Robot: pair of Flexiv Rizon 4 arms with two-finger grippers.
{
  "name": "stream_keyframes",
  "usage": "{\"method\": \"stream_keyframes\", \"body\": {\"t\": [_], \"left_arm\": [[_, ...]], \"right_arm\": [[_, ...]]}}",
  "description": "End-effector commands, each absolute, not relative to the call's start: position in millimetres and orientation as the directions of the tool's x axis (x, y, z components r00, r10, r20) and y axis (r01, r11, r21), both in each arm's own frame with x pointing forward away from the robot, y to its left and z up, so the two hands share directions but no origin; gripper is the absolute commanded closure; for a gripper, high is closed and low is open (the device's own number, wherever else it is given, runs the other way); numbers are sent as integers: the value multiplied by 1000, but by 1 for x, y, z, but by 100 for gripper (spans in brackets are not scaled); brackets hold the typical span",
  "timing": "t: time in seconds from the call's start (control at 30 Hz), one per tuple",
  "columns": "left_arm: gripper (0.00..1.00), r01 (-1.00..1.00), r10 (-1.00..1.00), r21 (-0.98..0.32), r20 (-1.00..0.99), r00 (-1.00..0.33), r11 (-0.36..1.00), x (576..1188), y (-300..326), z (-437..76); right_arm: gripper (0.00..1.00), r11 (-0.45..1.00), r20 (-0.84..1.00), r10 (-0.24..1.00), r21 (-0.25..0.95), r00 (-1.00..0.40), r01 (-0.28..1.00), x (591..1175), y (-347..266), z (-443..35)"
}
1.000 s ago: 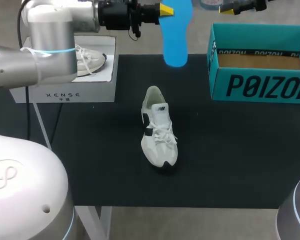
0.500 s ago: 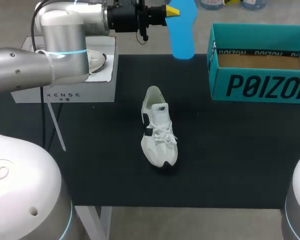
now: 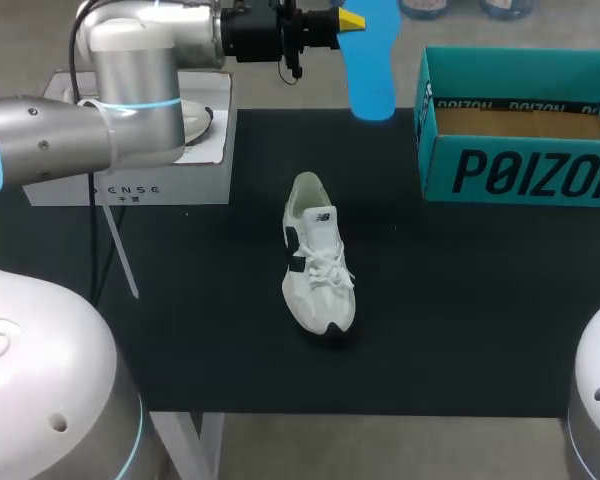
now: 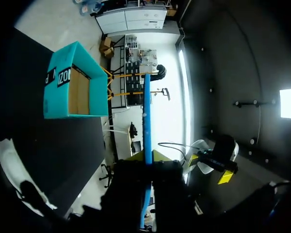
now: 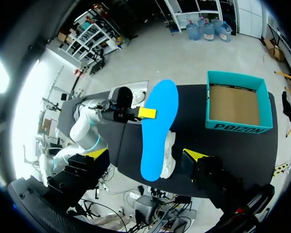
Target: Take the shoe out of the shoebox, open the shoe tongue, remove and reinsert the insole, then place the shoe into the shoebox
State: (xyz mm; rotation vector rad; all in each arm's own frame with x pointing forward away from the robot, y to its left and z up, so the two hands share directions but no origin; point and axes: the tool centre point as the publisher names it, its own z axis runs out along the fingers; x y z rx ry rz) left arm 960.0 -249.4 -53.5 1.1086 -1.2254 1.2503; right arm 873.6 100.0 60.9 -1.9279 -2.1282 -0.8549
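Overall: two robot arms work at a black table (image 3: 460, 300), shown from overhead and from each wrist.
Left arm: it reaches in from the left to the far edge of the table. The left gripper (image 3: 352, 20) is closed on the side edge of a blue insole (image 3: 372, 70), between its ends, its yellow tips pinching the flat faces.
Held item: the blue insole hangs in the air with one end pointing down. It is above the far middle of the table, well apart from everything below.
Footwear: the shoe (image 3: 318, 268), white with loose laces, lies alone at the table's middle. Its toe points to the near edge and its heel opening to the far edge.
Container: the teal shoebox (image 3: 520, 175) stands open and empty at the far right.
Right arm: it is raised high over the table. The right gripper (image 5: 144, 154) has its jaws spread wide and holds nothing.
Clutter: a white box (image 3: 130, 185) sits at the far left.
Step in hand: likely the reinsertion, since the insole is out and the shoe sits unheld.
Doing it well: the insole probably needs lowering toe-end first into the heel opening at a shallow slant, then sliding forward under the tongue. The idle right gripper could steady the shoe or hold the tongue up.
Risk: an unsteadied shoe may skid, and a thin insole may fold.
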Motion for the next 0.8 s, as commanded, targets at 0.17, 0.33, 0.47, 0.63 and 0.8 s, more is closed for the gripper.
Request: {"method": "stream_keyframes", "body": {"t": [0.17, 0.33, 0.47, 0.63, 0.8], "left_arm": [[100, -998, 55, -50, 997, -48, 30, 962, -250, -54], [100, -999, 49, -33, 998, -32, 16, 964, -255, -54], [100, -999, 45, -26, 999, -25, 21, 965, -259, -55], [100, -998, 39, -37, 999, -35, 48, 960, -262, -53], [100, -998, 38, -39, 999, -37, 58, 956, -263, -52]], "right_arm": [[0, 20, 276, 954, 324, -115, 946, 874, 117, 67], [0, 1, 122, 992, 290, -38, 957, 870, 132, 71], [0, -6, 51, 999, 252, -7, 968, 866, 140, 69], [0, 21, 108, 993, 174, -40, 984, 866, 145, 61], [0, 25, 88, 995, 140, -38, 990, 871, 146, 46]]}}
